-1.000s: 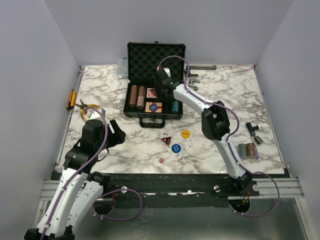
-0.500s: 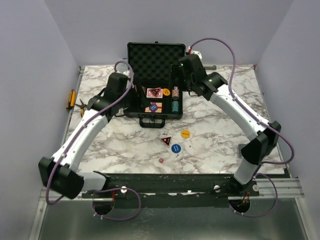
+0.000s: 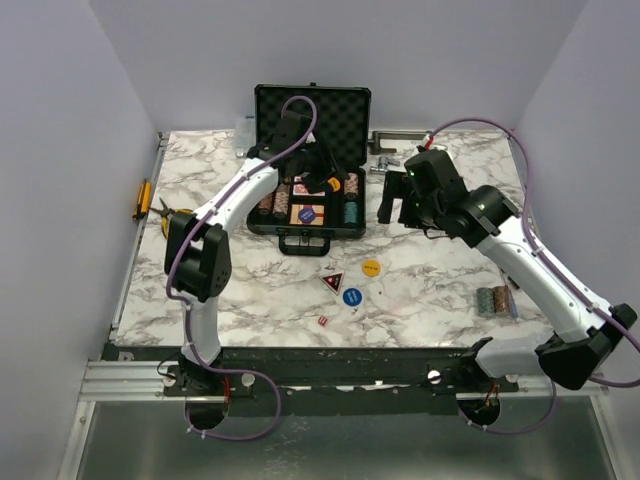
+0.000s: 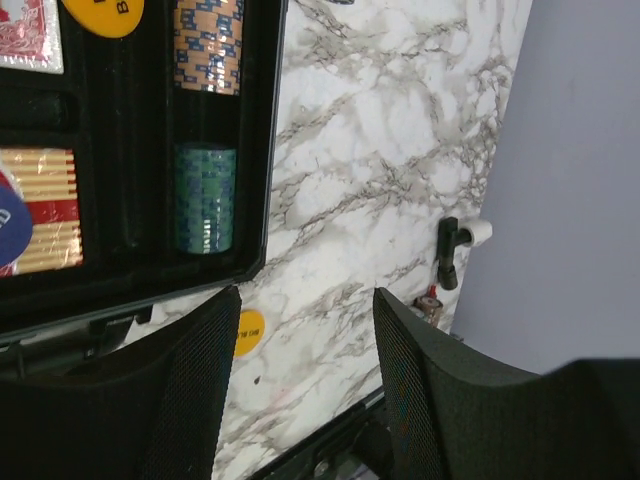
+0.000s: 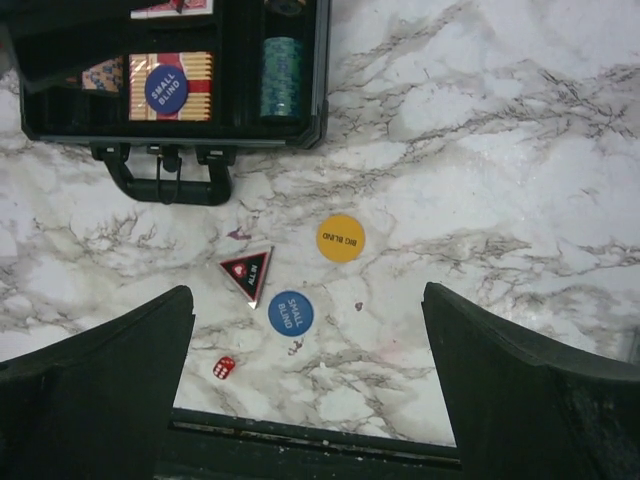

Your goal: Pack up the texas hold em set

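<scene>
The black briefcase (image 3: 262,226) lies open at the back middle, lid up, holding brown chip stacks (image 3: 275,190), a teal chip stack (image 3: 351,212) and cards (image 3: 308,213). On the table in front lie a yellow disc (image 3: 371,267), a red triangle (image 3: 333,281), a blue disc (image 3: 351,296) and a red die (image 3: 323,321). My left gripper (image 3: 322,170) hangs over the case's right half, half open and empty (image 4: 305,380). My right gripper (image 3: 397,205) hovers right of the case, open and empty (image 5: 310,400), above the yellow disc (image 5: 340,238), the triangle (image 5: 247,272) and the blue disc (image 5: 290,312).
More chip stacks (image 3: 496,300) lie at the right of the table. Pliers (image 3: 170,215) and a yellow-handled tool (image 3: 143,198) lie at the left edge. Metal tools (image 3: 385,160) lie right of the lid. A clear box (image 3: 245,135) stands left of the lid.
My left gripper has moved from the case's left side to over its right half. My right gripper has drawn back from the case to the table on its right.
</scene>
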Available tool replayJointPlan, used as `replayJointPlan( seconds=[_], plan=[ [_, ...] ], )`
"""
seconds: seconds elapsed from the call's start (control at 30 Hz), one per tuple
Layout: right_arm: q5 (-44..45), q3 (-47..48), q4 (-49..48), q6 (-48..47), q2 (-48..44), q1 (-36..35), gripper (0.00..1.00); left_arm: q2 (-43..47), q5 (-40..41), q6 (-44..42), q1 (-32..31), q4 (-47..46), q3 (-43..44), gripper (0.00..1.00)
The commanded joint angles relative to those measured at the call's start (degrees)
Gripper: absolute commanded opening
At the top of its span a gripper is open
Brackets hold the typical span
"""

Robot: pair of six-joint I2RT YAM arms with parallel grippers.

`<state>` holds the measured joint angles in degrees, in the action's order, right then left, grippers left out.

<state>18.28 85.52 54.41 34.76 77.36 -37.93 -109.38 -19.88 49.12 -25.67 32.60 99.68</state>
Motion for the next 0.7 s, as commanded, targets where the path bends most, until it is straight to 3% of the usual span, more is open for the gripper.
replayJointPlan(
  seconds=[0.0, 0.33, 0.47, 0.67],
  plan=[
    [-1.7, -2.7, 3.9, 1.3, -4.0, 0.0, 1.0, -6.5, -3.0, 7.0, -0.3, -2.0, 7.3, 0.56],
    [1.5, -7.2, 3.6, 0.8, -6.9, 0.1, 1.0, -7.8, -3.3, 8.4, -1.1, -3.1, 10.0, 0.57],
    [5.9, -9.3, 7.7, 6.6, -6.6, 0.9, 1.0, 2.1, -1.8, 2.9, -1.2, -2.9, 1.2, 0.57],
    [0.6, -20.1, 8.4, 9.1, -9.7, 7.4, 1.0, 21.2, -0.2, -10.7, -1.2, -0.8, -18.1, 0.58]
  ],
)
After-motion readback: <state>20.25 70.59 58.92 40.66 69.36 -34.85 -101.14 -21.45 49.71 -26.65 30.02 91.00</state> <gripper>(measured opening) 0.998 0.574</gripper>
